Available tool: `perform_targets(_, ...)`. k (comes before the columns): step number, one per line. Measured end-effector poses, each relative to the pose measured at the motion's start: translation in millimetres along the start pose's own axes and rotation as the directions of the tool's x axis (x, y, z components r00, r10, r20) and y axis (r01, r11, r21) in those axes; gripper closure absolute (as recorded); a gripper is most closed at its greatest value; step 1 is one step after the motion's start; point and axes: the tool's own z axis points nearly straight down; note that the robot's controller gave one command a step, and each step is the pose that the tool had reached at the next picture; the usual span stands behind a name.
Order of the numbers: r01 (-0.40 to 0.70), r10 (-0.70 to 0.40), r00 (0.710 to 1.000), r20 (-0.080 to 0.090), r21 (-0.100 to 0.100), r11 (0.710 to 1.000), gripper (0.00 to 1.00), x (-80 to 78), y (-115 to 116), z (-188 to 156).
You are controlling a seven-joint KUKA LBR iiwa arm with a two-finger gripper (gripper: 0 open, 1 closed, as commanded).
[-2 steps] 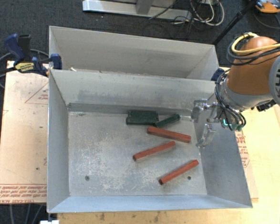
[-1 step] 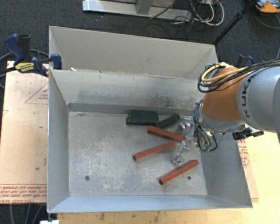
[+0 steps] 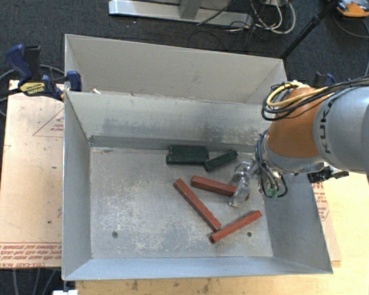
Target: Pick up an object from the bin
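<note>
As the arm is reaching in from the right, its gripper (image 3: pixel 238 193) is hanging at the right end of a reddish-brown bar (image 3: pixel 210 185), right of centre in the bin (image 3: pixel 74 186); whether it is spread or closed is unclear.

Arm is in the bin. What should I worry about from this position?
1. The gripper sits at the right end of the short reddish-brown rectangular bar, not its middle; a grasp there may tip or slip.
2. The long reddish-brown bar and the angled reddish-brown bar lie close by, so one could get nudged.
3. The orange wrist hangs near the grey metal bin's right wall.
</note>
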Motion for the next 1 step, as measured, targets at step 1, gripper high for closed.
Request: perform_targets(1,0.346,-0.346,0.938,0.009,0.003,0.938,1.00,-67.5,-16.5,-163.1)
